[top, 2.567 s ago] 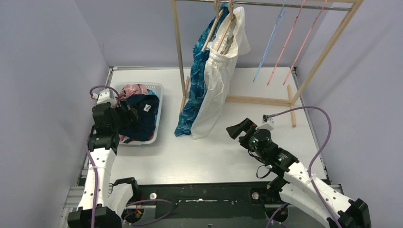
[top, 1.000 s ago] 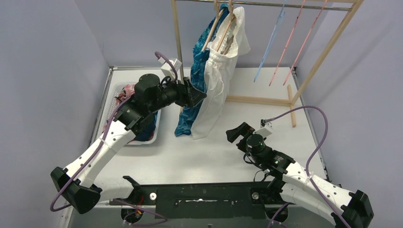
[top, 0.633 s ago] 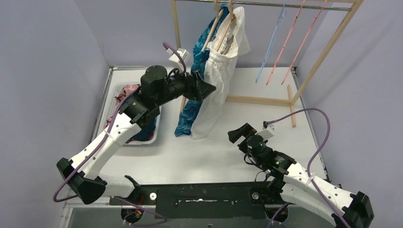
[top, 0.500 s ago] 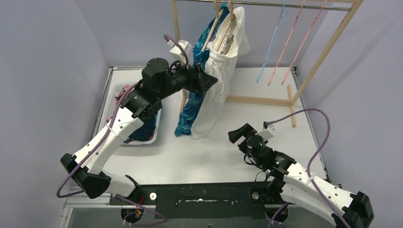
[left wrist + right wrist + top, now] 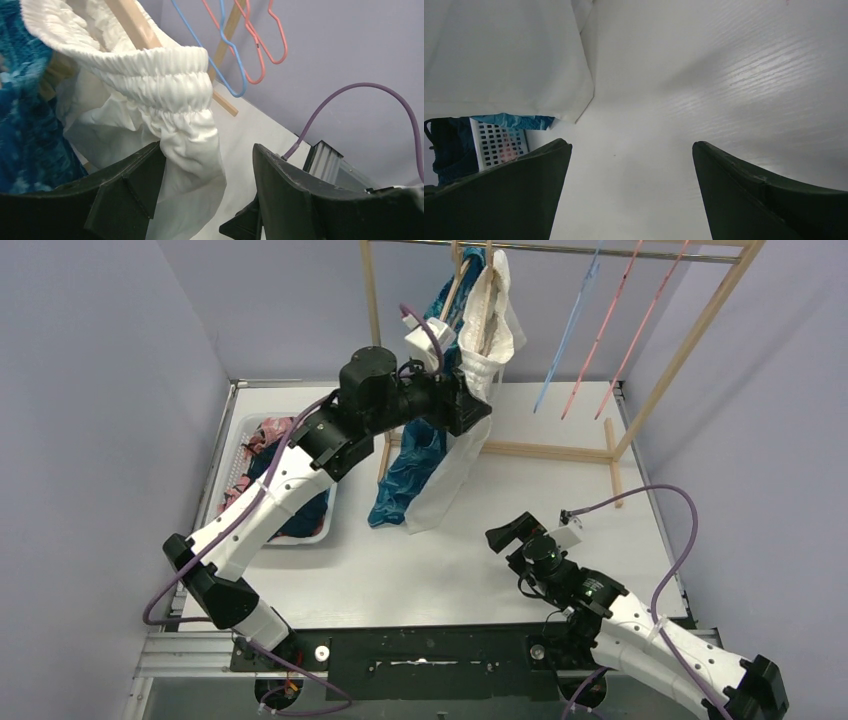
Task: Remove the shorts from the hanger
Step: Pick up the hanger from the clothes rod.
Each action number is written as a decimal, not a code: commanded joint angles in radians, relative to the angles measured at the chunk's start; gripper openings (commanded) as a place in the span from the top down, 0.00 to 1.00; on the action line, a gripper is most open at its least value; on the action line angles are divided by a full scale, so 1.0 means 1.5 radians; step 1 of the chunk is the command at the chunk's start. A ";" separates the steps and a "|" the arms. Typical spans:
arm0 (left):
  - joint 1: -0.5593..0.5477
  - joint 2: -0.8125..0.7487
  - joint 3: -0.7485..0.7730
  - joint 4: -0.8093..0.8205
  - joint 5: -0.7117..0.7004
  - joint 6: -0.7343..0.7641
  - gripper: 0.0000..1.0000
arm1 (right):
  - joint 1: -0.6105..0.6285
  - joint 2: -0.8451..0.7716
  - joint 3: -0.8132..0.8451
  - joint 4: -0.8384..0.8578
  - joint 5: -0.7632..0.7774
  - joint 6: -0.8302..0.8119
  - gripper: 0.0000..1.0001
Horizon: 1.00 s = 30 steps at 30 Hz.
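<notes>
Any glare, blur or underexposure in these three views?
Top view: evenly lit and sharp. Left wrist view: white shorts crisp, left fingers nearly black. Right wrist view: glare streaks on the table, right fingers dark and soft-edged.

wooden post just left of shorts, open gap toward plastic hangers

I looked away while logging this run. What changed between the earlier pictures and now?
The left gripper swung from the basket up to the rack. Its open jaws now straddle the white shorts below the waistband, nudging them. Nothing is gripped yet. The right gripper stayed low and open. The blue shorts and the basket's contents are unchanged.
</notes>
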 commanded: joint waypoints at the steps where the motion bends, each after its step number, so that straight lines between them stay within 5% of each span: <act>1: -0.042 0.018 0.072 -0.058 -0.111 0.053 0.38 | 0.000 -0.028 -0.013 0.008 0.012 0.035 0.02; 7: -0.042 0.059 0.146 -0.112 -0.245 0.055 0.40 | 0.001 -0.047 -0.009 -0.003 0.018 0.031 0.02; 17: -0.064 0.264 0.480 -0.296 -0.320 0.082 0.39 | 0.000 -0.047 0.021 -0.014 0.052 -0.005 0.02; 30: -0.068 0.260 0.471 -0.268 -0.273 0.071 0.20 | -0.001 -0.065 0.016 -0.030 0.070 -0.011 0.02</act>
